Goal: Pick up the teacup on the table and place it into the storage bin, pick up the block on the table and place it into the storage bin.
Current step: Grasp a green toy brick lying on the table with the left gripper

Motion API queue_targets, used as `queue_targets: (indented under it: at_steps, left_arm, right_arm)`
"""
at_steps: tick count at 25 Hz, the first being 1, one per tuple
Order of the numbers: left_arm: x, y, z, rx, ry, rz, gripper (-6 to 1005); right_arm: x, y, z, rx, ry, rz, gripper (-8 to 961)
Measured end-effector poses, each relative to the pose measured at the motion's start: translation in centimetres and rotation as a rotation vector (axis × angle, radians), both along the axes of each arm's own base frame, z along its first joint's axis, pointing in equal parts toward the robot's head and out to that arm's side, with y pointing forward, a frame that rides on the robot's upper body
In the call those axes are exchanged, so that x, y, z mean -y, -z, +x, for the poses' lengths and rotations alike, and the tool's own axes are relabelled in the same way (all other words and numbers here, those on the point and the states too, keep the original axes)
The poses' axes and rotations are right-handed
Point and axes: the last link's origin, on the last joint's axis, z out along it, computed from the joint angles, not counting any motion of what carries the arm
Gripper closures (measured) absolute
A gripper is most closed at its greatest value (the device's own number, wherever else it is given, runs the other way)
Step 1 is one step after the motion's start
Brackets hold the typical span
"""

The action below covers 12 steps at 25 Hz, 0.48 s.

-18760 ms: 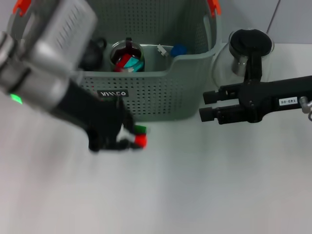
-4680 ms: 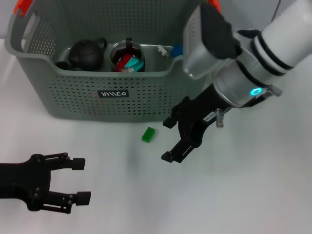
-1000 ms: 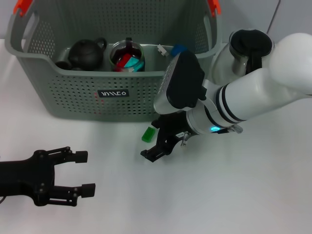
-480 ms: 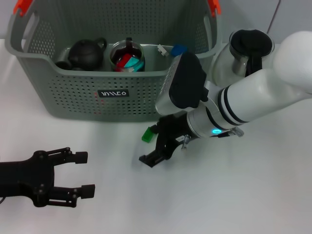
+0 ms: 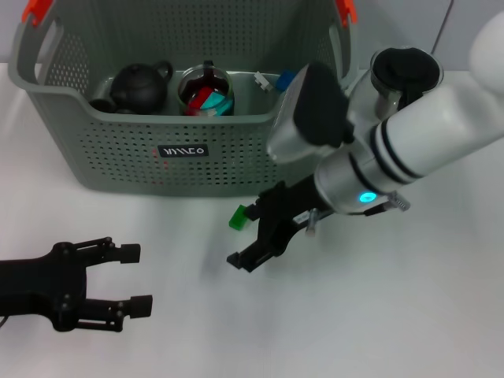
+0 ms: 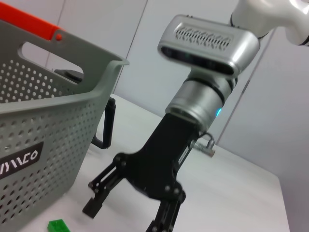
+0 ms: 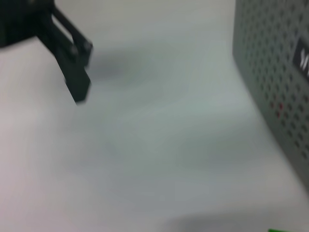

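Observation:
The green block (image 5: 239, 216) lies on the white table just in front of the storage bin (image 5: 236, 161). My right gripper (image 5: 246, 235) hangs open right beside the block, one finger (image 5: 256, 211) next to it and the other nearer the table's front. The left wrist view shows the same open right gripper (image 6: 126, 212) close to the block (image 6: 58, 225) and the bin (image 6: 53, 121). My left gripper (image 5: 135, 277) rests open and empty at the near left. No teacup shows on the table; a glass cup (image 5: 206, 92) with red and teal pieces sits in the bin.
A black teapot (image 5: 140, 85) and a blue item (image 5: 288, 79) also lie in the bin. A glass pitcher (image 5: 402, 75) with a black handle stands right of the bin, behind my right arm. The right wrist view shows the bin wall (image 7: 275, 72).
My right arm's wrist has come down toward the table and turned, and its open fingers are now by the green block. My left gripper has opened and moved away, leaving the block on the table.

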Motion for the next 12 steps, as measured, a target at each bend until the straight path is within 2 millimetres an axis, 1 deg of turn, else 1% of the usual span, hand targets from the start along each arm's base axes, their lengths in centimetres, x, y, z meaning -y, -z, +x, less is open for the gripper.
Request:
queue_targets:
  at_steps: [3,6,9,12]
  left_arm:
    - [-0.4,0.2,0.3,0.004,-0.01,-0.007,51]
    - [-1.0,0.6,0.9,0.002,-0.004,-0.028,51]
    - [-1.7,0.8,1.4,-0.013,0.012,-0.048,51]
    - [-2.9,1.1,2.2,-0.047,0.04,-0.066,51]
  right_arm:
    - [-0.2,-1.3,-0.2,-0.035,0.017,-0.021,8]
    - [0.0,-3.1,-0.2,-0.072,0.029,-0.081,8]
    - [0.7,-5.3,-0.2,-0.131,0.052,-0.16,9]
    - [1.4,-7.4,0.5,-0.193,0.077,-0.201,9]
